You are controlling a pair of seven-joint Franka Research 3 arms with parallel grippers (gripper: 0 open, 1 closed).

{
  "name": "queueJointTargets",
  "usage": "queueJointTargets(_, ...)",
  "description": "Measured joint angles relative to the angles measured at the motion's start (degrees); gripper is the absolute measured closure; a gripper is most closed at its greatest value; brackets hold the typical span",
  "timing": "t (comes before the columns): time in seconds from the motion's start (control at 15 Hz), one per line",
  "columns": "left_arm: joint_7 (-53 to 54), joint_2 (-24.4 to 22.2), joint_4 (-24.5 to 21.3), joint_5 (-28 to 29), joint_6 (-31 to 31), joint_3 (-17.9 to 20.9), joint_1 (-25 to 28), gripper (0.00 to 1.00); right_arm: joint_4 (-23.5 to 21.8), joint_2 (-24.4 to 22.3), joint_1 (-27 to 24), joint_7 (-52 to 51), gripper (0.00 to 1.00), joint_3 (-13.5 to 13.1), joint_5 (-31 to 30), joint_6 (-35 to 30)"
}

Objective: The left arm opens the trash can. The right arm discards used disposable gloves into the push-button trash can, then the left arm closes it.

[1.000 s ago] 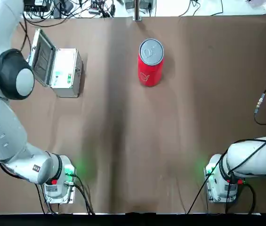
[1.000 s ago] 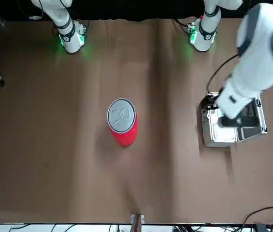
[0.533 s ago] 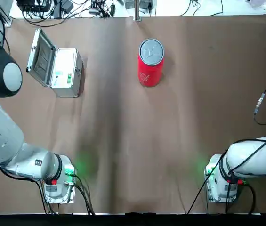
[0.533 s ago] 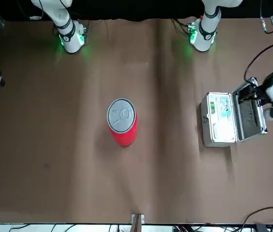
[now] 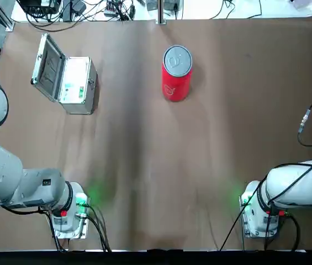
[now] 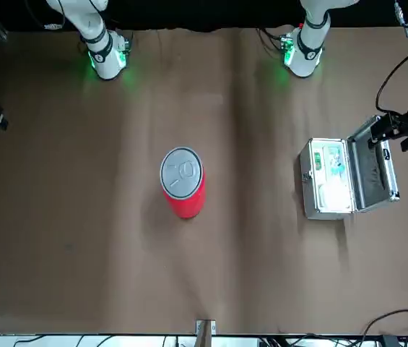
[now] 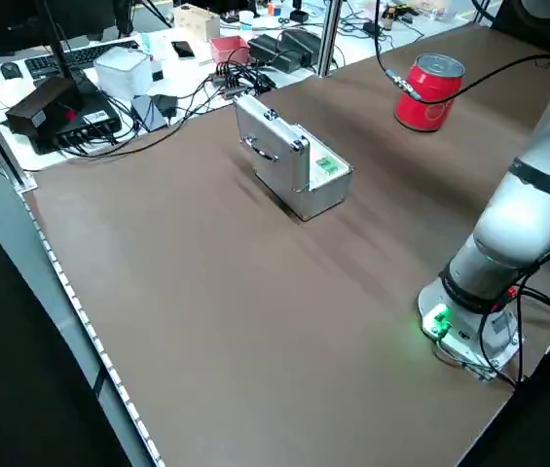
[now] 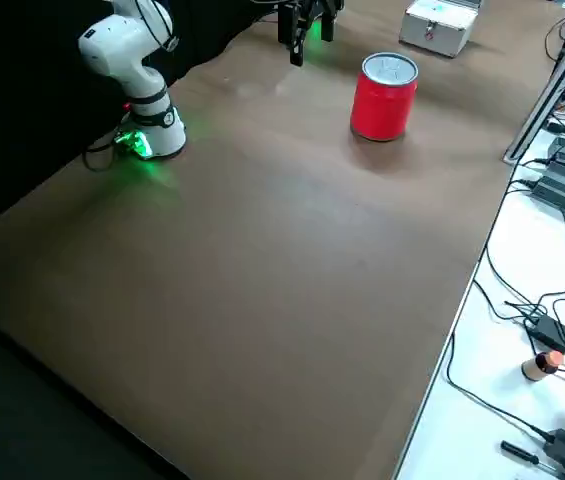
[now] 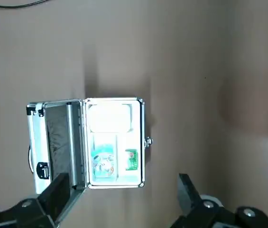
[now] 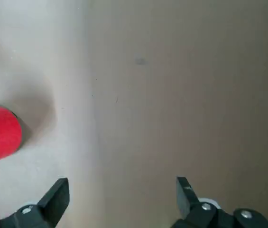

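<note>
Red and round, the trash can (image 5: 176,75) stands far out on the brown surface (image 5: 200,154) with its lid down. The left gripper (image 9: 124,199) hangs wide open over the silver case (image 9: 100,142), and the right gripper (image 10: 119,199) is wide open and empty. No gloves show. A sideways push on the lid might tip the can, and the gloves might be missed.

Overhead and facing cameras share the trash can (image 5: 176,73).
</note>
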Motion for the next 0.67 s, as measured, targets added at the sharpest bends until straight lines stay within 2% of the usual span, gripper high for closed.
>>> queueJointTargets(0.67, -0.4, 0.0, -1.0, 1.1, 0.4, 0.1, 0.4, 0.0, 0.0, 0.0, 0.0, 0.0, 0.01, 0.0, 0.0, -0.1)
